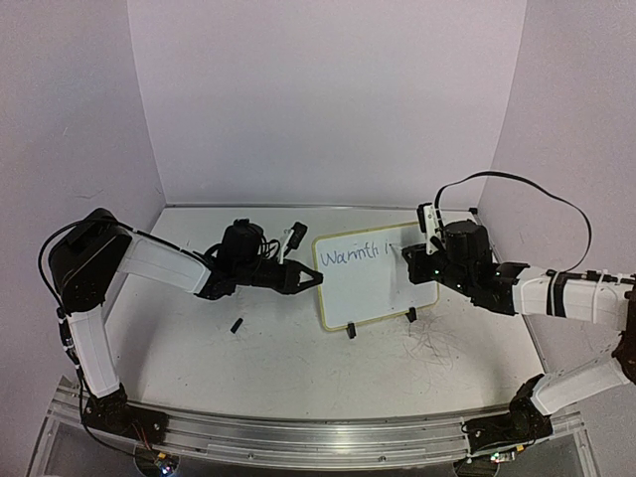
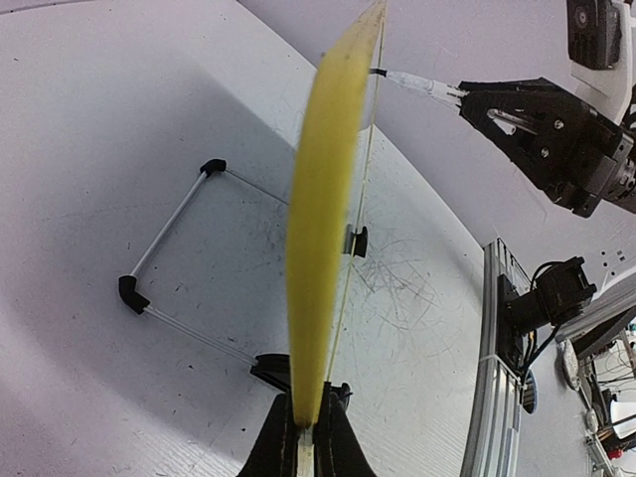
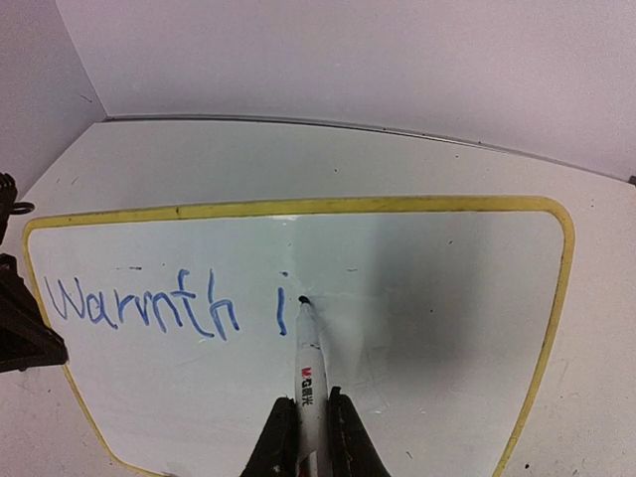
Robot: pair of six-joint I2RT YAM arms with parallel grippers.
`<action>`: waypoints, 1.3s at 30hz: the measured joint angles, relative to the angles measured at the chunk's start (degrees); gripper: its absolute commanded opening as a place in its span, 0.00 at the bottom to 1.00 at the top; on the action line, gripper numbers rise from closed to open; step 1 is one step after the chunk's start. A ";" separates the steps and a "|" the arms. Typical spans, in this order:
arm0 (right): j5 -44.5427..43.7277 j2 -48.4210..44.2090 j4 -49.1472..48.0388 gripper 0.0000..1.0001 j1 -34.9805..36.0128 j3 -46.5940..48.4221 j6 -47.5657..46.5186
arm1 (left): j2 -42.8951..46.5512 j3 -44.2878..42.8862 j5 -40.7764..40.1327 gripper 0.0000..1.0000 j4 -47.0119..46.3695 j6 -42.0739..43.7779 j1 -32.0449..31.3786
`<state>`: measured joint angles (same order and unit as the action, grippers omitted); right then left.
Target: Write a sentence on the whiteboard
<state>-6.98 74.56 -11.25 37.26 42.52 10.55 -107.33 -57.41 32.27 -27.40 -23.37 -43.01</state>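
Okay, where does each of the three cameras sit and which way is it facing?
Top external: above, behind the bases, looking down on the table; left arm, right arm and whiteboard show.
Left wrist: looks edge-on along the whiteboard; left claw shut on its frame.
Right wrist: faces the sentence; right claw shut on the marker.
Shared: all see the whiteboard.

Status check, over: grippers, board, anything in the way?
Left gripper shut on whiteboard edge. Right gripper shut on marker, tip on board. Sentence reads "Warmth i". Small black piece on table, clear of board.
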 measured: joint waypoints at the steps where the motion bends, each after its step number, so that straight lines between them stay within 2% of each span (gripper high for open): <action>1: 0.01 -0.02 -0.02 0.00 0.00 -0.12 0.02 | 0.00 0.00 0.00 0.00 0.00 0.01 -0.01; 16: 0.65 -1.17 0.16 0.00 0.00 -2.89 0.66 | 0.00 -0.02 -0.04 0.00 0.04 -0.01 -0.14; 39: -0.84 -0.30 -1.68 0.00 0.00 -1.72 1.08 | 0.00 -0.59 -0.20 0.00 1.01 -0.07 -0.49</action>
<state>-7.82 74.26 -12.93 37.26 40.80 11.64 -107.33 -58.00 32.07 -26.39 -23.44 -43.51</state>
